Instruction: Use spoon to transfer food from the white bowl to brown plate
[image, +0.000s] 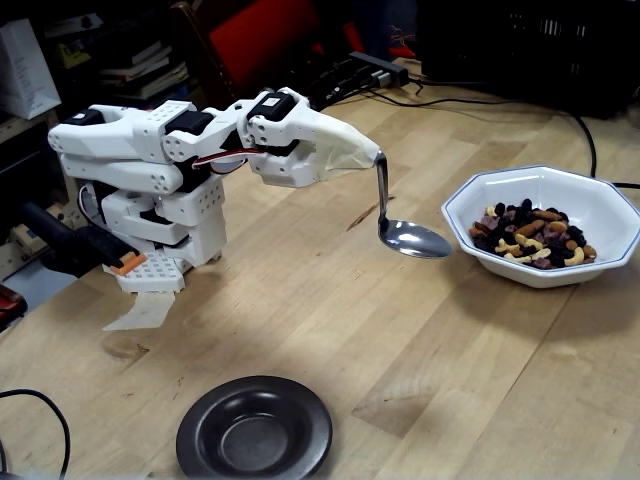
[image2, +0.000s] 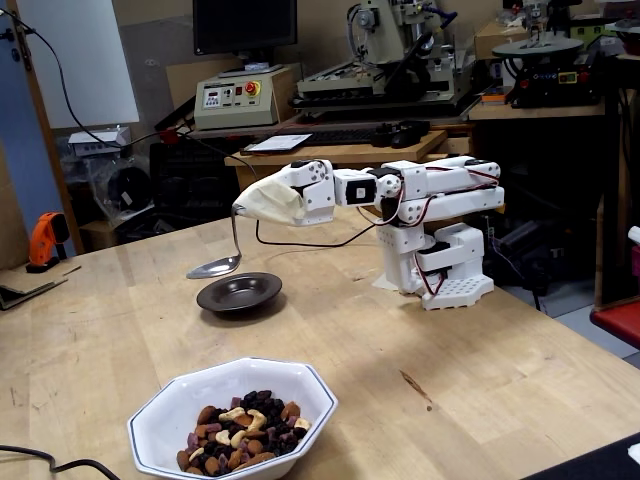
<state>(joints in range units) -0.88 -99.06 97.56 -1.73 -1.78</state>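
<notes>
Spoon (image: 414, 239) hangs empty above the surface (image: 400, 350), just short of the bowl (image: 600, 205); food (image: 530, 236) all in the bowl, plate (image: 254, 428) bare and well apart. The claw (image: 345, 152) is wrapped in pale covering where the handle is fixed, so I cannot tell how the jaws stand. Next I'd clear the near rim, then dip shallow into the heap (a steep entry may push the bowl), and lift level.
</notes>
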